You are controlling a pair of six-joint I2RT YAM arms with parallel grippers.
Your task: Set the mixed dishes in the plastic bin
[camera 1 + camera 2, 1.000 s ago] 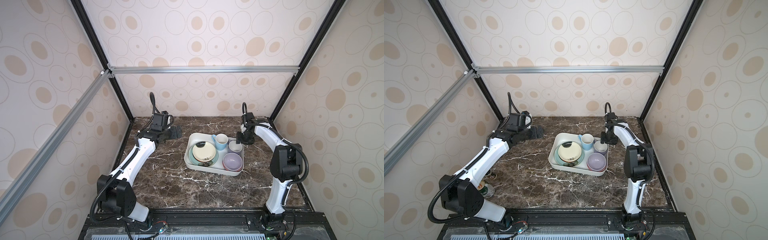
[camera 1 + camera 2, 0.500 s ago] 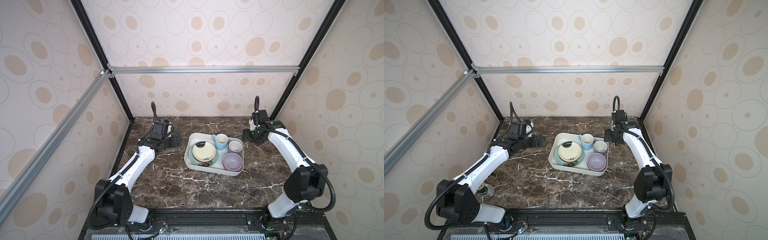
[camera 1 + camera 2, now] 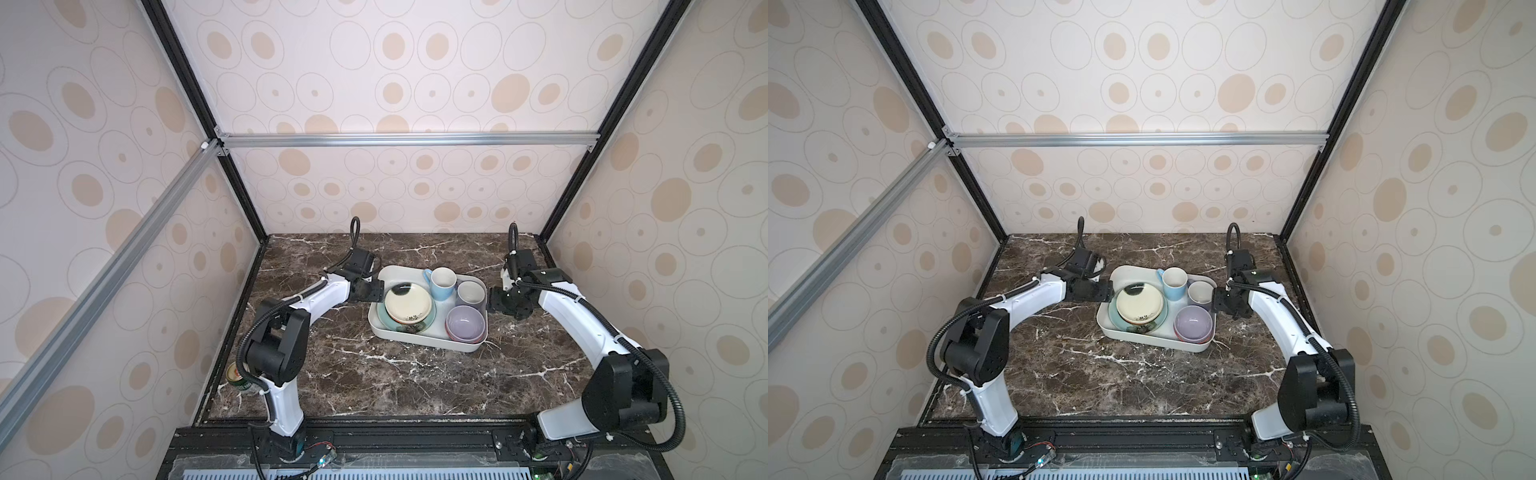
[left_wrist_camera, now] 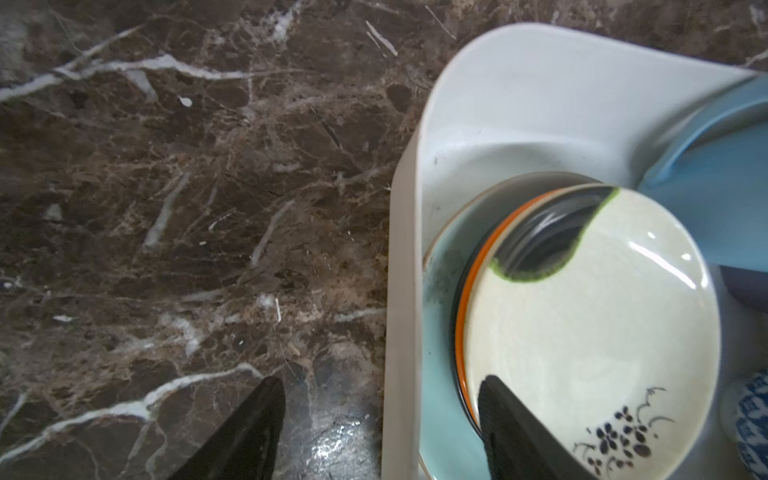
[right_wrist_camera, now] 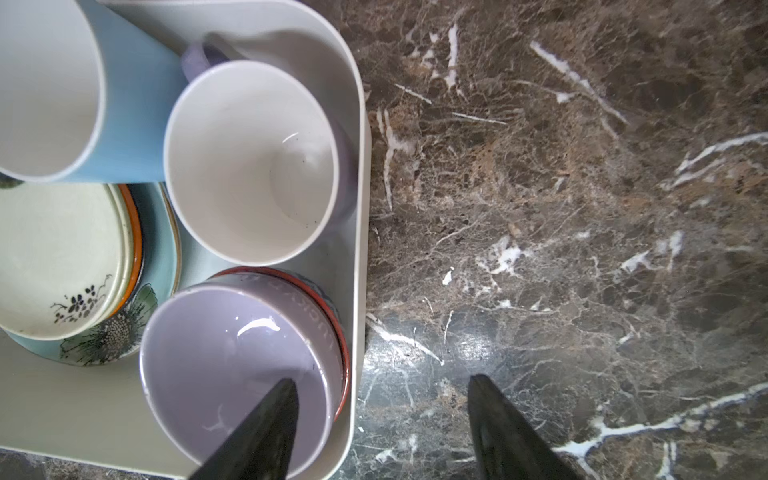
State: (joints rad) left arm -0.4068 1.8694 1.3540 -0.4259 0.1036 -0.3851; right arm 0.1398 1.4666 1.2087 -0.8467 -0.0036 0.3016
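— Where are the dishes?
— All inside the plastic bin [image 3: 422, 338], midway across the marble table [image 3: 374, 374]. The black-and-cream plate [image 3: 409, 305] lies stacked over the teal flower-painted plate [image 3: 384, 321]; the lavender bowl [image 3: 465, 324] sits beside them, nearer us; the light-blue mug [image 3: 442, 284] and lavender-grey mug [image 3: 471, 293] stand upright side by side behind
— And the pincers?
— The left gripper [image 4: 380, 386] is spread wide, astride the bin's wall: one finger above the plates, one above bare table. The right gripper [image 5: 382, 380] is spread too, one finger over the bowl, its mate outside. Neither pinches anything
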